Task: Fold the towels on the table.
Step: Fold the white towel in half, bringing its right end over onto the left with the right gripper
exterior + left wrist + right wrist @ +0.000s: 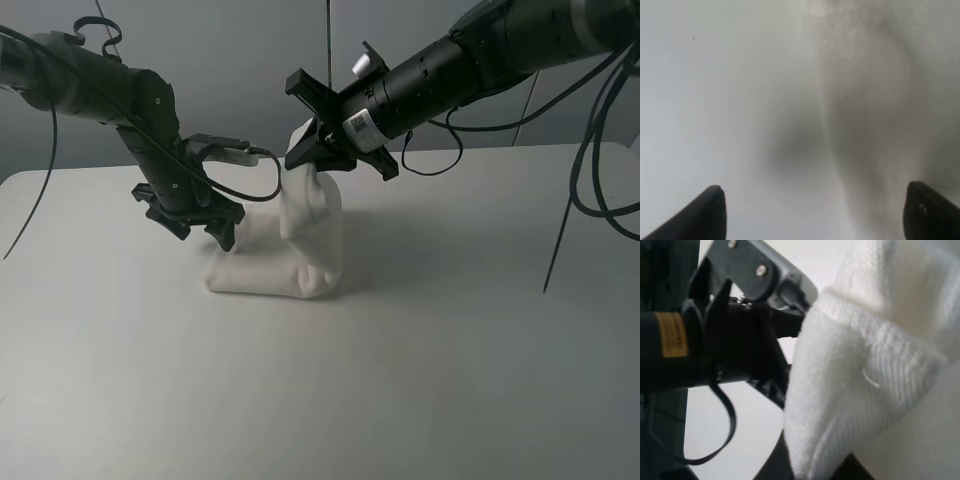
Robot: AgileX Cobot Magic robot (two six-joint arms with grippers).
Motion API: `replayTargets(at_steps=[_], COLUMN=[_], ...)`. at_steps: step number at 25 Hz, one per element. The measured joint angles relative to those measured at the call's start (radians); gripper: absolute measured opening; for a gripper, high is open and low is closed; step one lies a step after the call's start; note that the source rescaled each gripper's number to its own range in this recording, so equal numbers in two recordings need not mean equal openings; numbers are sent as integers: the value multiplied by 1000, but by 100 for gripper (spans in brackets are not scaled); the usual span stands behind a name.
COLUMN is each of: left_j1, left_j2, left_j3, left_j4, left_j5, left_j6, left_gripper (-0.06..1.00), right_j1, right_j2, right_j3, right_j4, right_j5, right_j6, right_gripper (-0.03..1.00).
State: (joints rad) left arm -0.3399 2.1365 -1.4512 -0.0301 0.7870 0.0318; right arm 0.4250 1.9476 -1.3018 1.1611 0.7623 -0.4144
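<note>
The high camera looks down across the table [450,360]; 2 wrist cameras view the towel [880,365] close up.

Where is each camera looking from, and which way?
Exterior high: mounted high, looks down at the table; both arms show, right gripper holding up the towel.
Left wrist: on left arm, looks past open left gripper at table and blurry towel.
Right wrist: on right arm, close on towel; left arm behind.
Shared: all show the towel.

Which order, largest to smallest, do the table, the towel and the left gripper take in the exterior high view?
1. Table, by far the largest.
2. Towel, bunched and partly lifted.
3. Left gripper, the smallest, though not much smaller than the towel.
</note>
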Motion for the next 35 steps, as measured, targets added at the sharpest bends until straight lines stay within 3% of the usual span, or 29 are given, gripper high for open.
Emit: replayTargets(at_steps=[17, 26, 35], left_j1=[49, 49, 49], left_j2=[-226, -250, -250], left_j3=[-143, -256, -256], left_j4=[-57, -216, -286], left_j5=[188, 269, 281], left_j6=[70, 149, 175], left_gripper=[96, 96, 96], right_j1=[2, 33, 81], right_j2=[0, 0, 54], right_j3=[0, 0, -2], right_j4=[1, 9, 33], right_j5=[-13, -125, -210], right_j6=[-4, -5, -12], right_gripper=[0, 0, 0])
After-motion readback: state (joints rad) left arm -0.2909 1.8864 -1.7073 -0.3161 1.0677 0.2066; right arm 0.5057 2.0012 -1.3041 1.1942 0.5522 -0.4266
